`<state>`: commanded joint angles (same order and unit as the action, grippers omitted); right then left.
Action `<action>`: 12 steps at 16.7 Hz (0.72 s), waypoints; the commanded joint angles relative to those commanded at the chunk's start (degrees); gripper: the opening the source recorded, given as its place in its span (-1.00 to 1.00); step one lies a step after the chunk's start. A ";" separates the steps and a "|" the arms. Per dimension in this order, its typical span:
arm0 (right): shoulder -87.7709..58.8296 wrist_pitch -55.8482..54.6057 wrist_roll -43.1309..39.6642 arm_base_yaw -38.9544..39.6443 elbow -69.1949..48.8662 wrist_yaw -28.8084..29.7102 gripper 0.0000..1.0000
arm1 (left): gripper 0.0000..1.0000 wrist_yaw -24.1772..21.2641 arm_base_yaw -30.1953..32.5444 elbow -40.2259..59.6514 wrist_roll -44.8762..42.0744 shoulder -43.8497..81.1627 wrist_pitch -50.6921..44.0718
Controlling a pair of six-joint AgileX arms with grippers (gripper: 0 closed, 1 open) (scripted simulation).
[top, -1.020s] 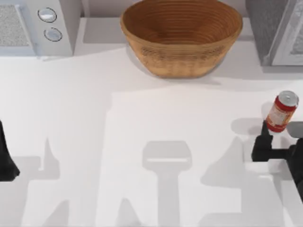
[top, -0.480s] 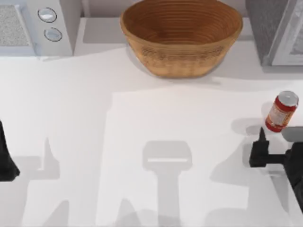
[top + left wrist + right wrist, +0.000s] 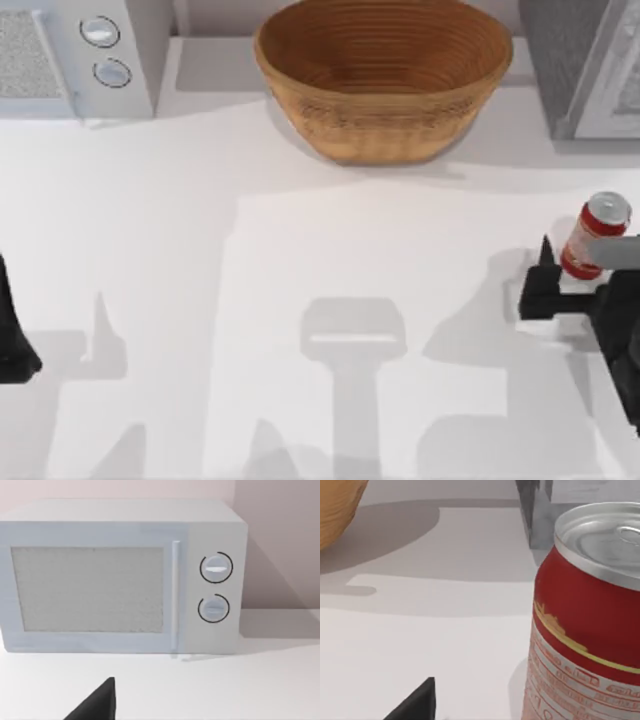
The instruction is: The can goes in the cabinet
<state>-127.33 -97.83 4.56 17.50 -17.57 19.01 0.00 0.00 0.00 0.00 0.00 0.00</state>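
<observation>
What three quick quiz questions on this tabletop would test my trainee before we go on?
1. True or false: the small red cylindrical can with the silver top stands upright on the white table.
2. Which pincer is next to the can: A) left pincer B) right pincer?
3. What stands at the table's far edge between the white two-knob microwave and the grey speckled cabinet?

Key: 1 true; 2 B; 3 the brown woven basket.
</observation>
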 joint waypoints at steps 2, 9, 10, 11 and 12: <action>-0.17 1.35 -0.12 -0.60 -1.54 -0.59 1.00 | 1.00 0.00 0.00 0.00 0.00 0.00 0.00; -0.63 5.20 -0.49 -2.33 -5.99 -2.27 1.00 | 1.00 0.00 0.00 0.00 0.00 0.00 0.00; -0.68 5.51 -0.52 -2.47 -6.36 -2.41 1.00 | 1.00 0.00 0.00 0.00 0.00 0.00 0.00; -0.71 5.72 -0.54 -2.57 -6.61 -2.51 1.00 | 1.00 0.00 0.00 0.00 0.00 0.00 0.00; -0.73 5.84 -0.55 -2.62 -6.75 -2.56 1.00 | 1.00 0.00 0.00 0.00 0.00 0.00 0.00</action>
<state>-128.06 -91.98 4.01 14.88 -24.32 16.45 0.00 0.00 0.00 0.00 0.00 0.00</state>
